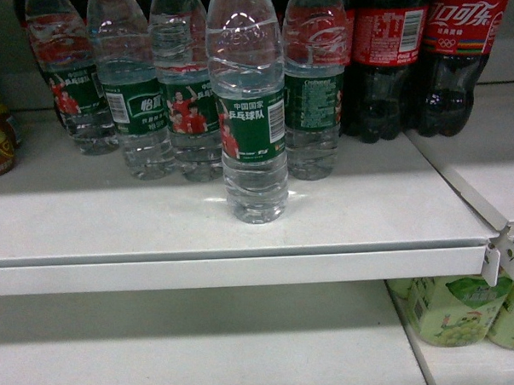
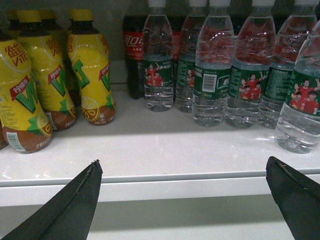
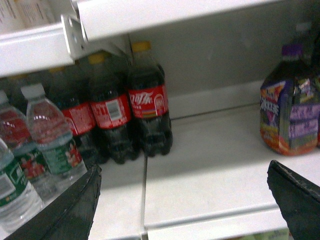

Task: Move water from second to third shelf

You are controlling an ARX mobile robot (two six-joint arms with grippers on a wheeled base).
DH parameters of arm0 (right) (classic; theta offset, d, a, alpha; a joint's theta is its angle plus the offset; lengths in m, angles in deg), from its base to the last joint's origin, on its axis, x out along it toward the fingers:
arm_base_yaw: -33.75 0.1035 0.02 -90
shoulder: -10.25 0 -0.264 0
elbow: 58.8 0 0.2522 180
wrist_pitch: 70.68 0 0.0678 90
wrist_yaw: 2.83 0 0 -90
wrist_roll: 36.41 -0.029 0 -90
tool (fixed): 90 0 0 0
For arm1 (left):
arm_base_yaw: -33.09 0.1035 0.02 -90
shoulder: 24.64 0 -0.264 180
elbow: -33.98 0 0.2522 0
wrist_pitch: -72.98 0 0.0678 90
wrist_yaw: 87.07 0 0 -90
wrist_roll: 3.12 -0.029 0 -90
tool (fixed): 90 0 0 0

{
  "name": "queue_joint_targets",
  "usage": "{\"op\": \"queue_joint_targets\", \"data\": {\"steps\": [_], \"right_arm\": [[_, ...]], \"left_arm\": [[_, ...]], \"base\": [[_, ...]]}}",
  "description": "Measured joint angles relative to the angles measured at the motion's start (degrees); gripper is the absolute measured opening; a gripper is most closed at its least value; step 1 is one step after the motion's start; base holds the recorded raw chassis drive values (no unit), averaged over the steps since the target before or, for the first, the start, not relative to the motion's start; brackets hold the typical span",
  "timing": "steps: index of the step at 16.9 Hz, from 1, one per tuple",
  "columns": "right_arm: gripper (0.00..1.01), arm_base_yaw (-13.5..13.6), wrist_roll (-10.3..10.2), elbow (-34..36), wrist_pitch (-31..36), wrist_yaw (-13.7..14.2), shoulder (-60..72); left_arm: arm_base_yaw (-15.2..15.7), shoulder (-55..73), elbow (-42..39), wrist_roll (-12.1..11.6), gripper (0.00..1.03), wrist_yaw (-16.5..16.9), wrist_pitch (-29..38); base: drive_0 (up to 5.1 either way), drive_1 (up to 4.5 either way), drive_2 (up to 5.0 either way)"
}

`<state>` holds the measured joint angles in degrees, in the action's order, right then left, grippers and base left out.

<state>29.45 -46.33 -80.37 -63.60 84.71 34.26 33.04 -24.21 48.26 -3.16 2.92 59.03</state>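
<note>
Standing alone at the front of the shelf [image 1: 242,236]: water bottle [image 1: 251,116] | head view: neither end effector visible | left end effector [image 2: 182,195] spread wide, holding nothing, before yellow tea bottles [image 2: 92,75] | right end effector [image 3: 185,200] wide, nothing held, near cola bottles [image 3: 147,105]
</note>
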Motion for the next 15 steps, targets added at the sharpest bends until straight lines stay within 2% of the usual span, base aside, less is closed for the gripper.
{"op": "queue_joint_targets", "data": {"steps": [2,3,5,7,9,12,15], "right_arm": [[0.98,-0.02,-0.44,-4.96,7.02,-0.79,10.12],[0.98,1.22,-1.01,-6.71,9.14,-0.87,14.47],[0.98,6.1,-2.1,-7.34,13.68,-0.46,22.03],[0.98,12.04,-2.38,-7.63,20.0,1.44,29.99],[0.98,13.64,-2.58,-7.98,21.92,1.6,32.3],[0.98,17.81,-2.6,-9.79,26.62,2.99,38.84],[0.98,26.86,-2.56,-15.65,33.18,5.14,53.42]], "left_arm": [[0.0,0.0,0.0,0.0,0.98,0.0,0.0],[0.0,0.0,0.0,0.0,0.98,0.0,0.0],[0.0,0.0,0.0,0.0,0.98,0.0,0.0],[0.0,0.0,0.0,0.0,0.98,0.0,0.0],[0.0,0.0,0.0,0.0,0.98,-0.02,0.0],[0.0,0.0,0.0,0.0,0.98,0.0,0.0],[0.0,0.0,0.0,0.0,0.98,0.0,0.0]], "base": [[0.0,0.0,0.0],[0.0,0.0,0.0],[0.0,0.0,0.0],[0.0,0.0,0.0],[0.0,0.0,0.0],[0.0,0.0,0.0],[0.0,0.0,0.0]]}}
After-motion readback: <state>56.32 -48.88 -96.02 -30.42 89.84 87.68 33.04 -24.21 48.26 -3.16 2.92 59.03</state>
